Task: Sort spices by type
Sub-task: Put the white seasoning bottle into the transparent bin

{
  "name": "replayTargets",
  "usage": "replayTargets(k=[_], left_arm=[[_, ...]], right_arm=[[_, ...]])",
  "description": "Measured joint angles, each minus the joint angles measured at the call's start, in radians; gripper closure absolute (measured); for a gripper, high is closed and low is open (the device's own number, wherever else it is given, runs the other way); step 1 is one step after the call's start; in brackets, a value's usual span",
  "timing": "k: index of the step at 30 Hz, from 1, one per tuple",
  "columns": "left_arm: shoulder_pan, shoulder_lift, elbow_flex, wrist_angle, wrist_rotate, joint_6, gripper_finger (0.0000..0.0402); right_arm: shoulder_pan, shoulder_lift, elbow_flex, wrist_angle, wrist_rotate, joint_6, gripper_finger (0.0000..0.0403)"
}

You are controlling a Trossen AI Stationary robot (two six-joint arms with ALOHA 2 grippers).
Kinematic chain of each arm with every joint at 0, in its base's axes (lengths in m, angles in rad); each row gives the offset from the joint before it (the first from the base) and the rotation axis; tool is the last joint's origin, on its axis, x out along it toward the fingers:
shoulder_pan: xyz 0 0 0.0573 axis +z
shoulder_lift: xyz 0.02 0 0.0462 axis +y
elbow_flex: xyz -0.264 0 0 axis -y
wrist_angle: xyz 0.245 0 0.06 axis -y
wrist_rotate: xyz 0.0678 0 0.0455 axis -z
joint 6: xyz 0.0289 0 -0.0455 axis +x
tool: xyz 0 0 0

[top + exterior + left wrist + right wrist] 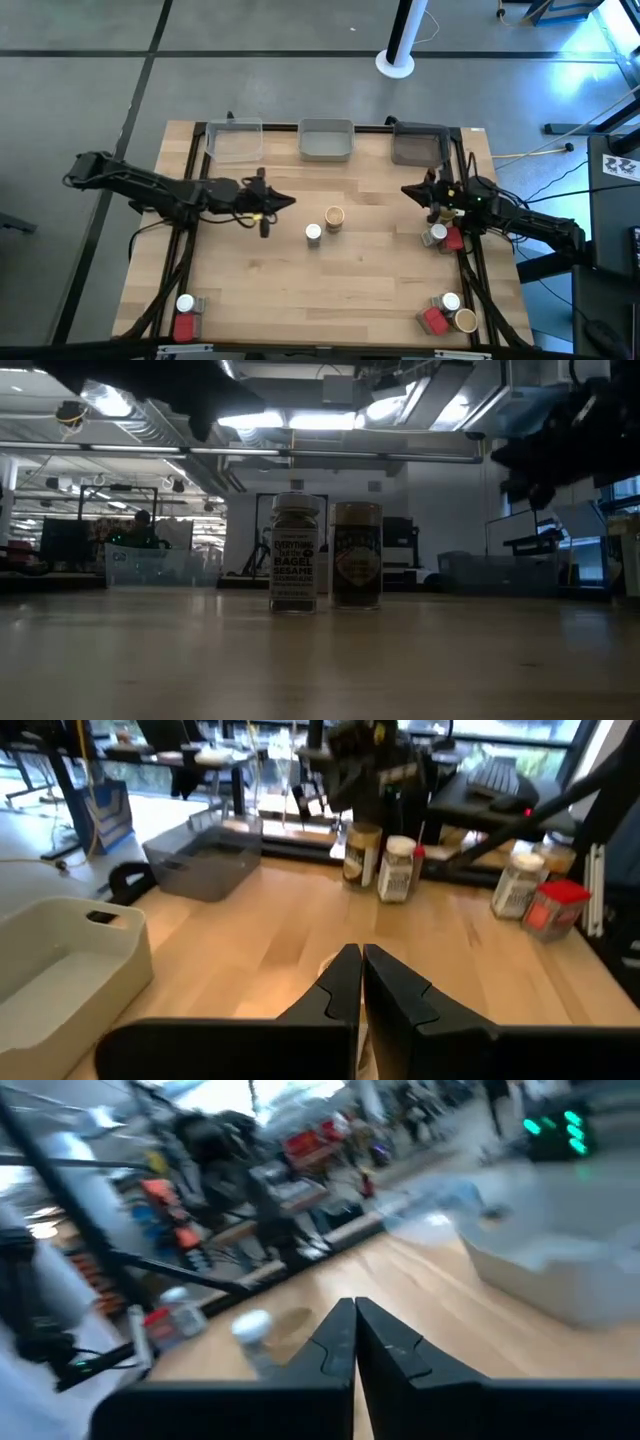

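Note:
Two spices stand upright mid-table: a white-capped jar (313, 233) (294, 553) and a tan-brown jar (334, 217) (356, 555). My left gripper (285, 202) (362, 985) hovers shut just left of them, pointing at the table's right edge and holding nothing. My right gripper (408, 190) (355, 1340) is shut and empty at the far right. Just near-side of the right gripper stand a white-capped jar (438, 233) and a red-lidded jar (453, 240). The left wrist view shows a tan-brown jar (361, 853) beside a white-capped one (397, 868).
Three trays line the far edge: clear (235, 140), light grey (326, 140), dark grey (420, 145). In the near right corner stand a red-lidded jar (433, 320), a white-capped jar (450, 301) and a tan-brown jar (465, 320). In the near left corner are a white-capped jar (185, 303) and a red-lidded jar (185, 325).

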Motion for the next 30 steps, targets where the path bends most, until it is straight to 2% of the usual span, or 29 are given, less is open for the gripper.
replayTargets(k=[5, 8, 11, 18, 24, 30], left_arm=[[0.015, 0.091, 0.026, 0.072, -0.001, -0.005, 0.0393], [0.030, 0.119, 0.043, 0.071, -0.004, -0.046, 0.0370], [0.034, 0.142, 0.053, 0.065, -0.005, -0.031, 0.0329], [0.033, 0.180, 0.066, 0.032, -0.004, -0.004, 0.0198], [0.004, 0.220, 0.194, -0.109, 0.039, -0.041, 0.0116], [-0.040, 0.298, 0.358, -0.329, 0.043, -0.074, 0.0096]], right_arm=[[0.000, 0.000, 0.000, 0.084, -0.049, -0.035, 0.0391], [0.000, 0.000, 0.000, 0.099, -0.051, -0.052, 0.0391], [0.000, 0.000, 0.000, 0.107, -0.051, -0.057, 0.0391], [0.000, 0.000, 0.000, 0.106, -0.050, -0.057, 0.0391], [0.000, 0.000, 0.000, 0.106, -0.050, -0.068, 0.0391], [0.000, 0.000, 0.001, 0.110, -0.062, -0.069, 0.0391]])
